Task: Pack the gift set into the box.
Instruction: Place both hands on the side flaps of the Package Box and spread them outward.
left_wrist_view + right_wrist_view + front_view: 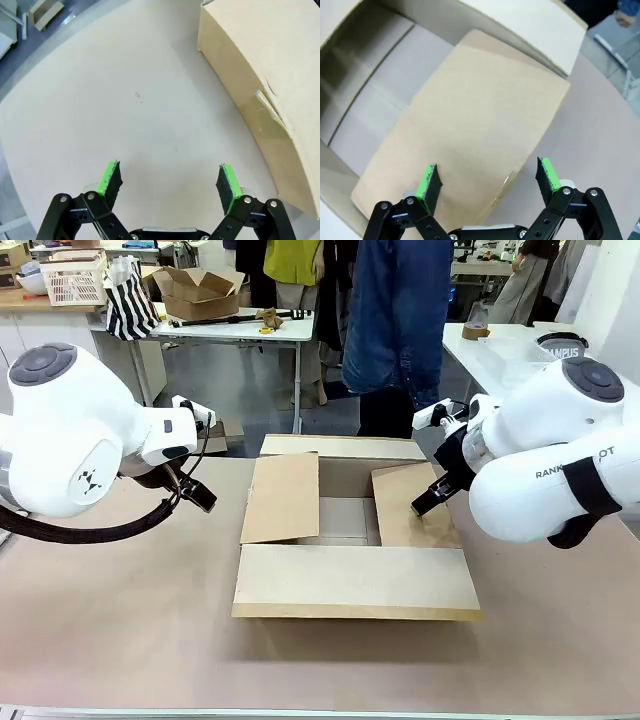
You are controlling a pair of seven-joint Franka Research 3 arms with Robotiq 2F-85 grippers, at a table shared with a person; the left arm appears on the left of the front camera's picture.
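Just one box (341,521), four flaps (355,581)

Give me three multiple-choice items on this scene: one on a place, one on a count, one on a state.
1. The right gripper hangs over: A) the box's right flap B) a blue bucket C) a chair.
2. Top flaps on the box: A) two B) four C) six.
3. The left gripper is: A) shut on a pen B) open C) shut on a flap.
Answers: 1 A, its wrist view looks down on that flap. 2 B, the front view shows near, far, left and right flaps. 3 B, its green pads stand wide apart over bare table.
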